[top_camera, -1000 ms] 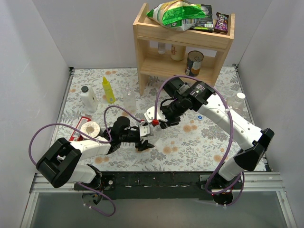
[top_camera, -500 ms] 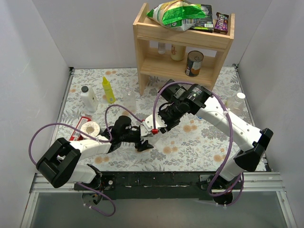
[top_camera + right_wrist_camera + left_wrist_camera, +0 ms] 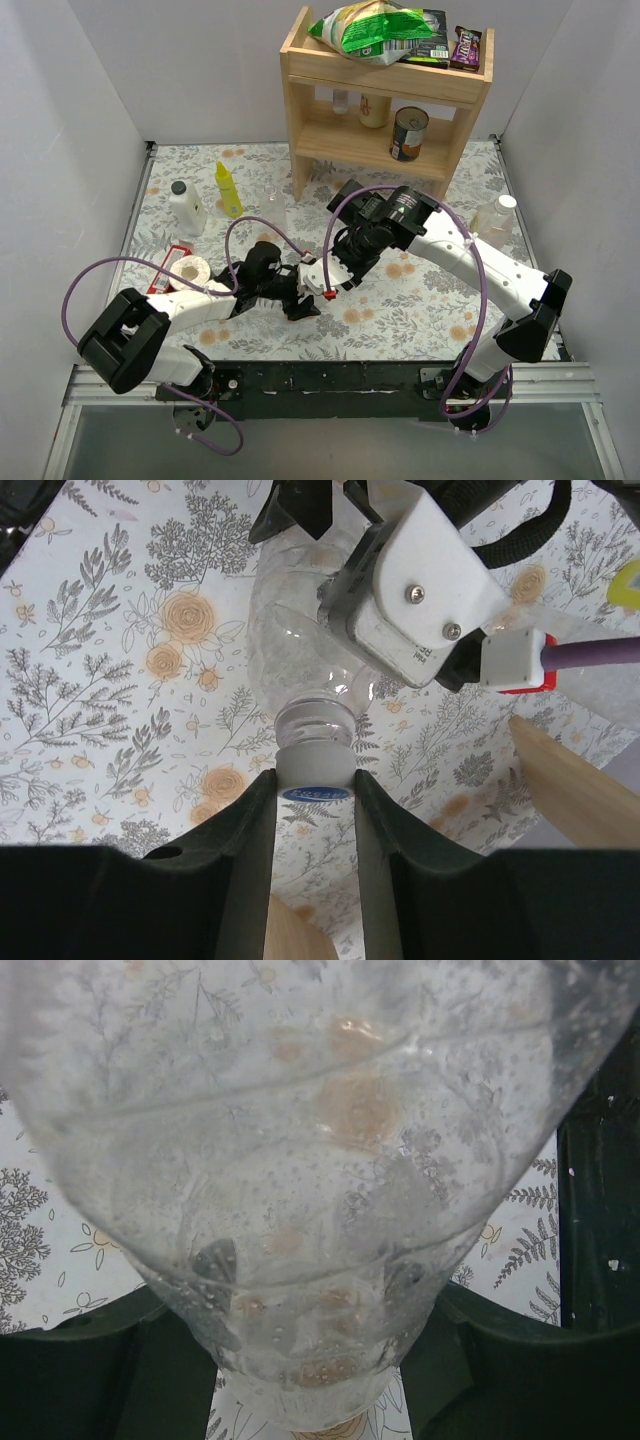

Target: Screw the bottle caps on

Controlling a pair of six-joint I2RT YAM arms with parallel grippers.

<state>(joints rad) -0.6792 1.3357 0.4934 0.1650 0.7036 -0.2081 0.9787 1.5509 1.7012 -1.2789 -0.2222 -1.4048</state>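
As the left fingers (image 3: 100, 1380) clamp the body of a clear bottle (image 3: 320, 1160), apparently held off the floral bench (image 3: 90, 680), its neck points straight toward the right fingers (image 3: 240, 860), which pinch a cap (image 3: 315, 765) between their tips, set against the bottle's mouth. Bottle and right fingers share one long axis, so the twisting likely falls to the right arm, the left merely bracing.
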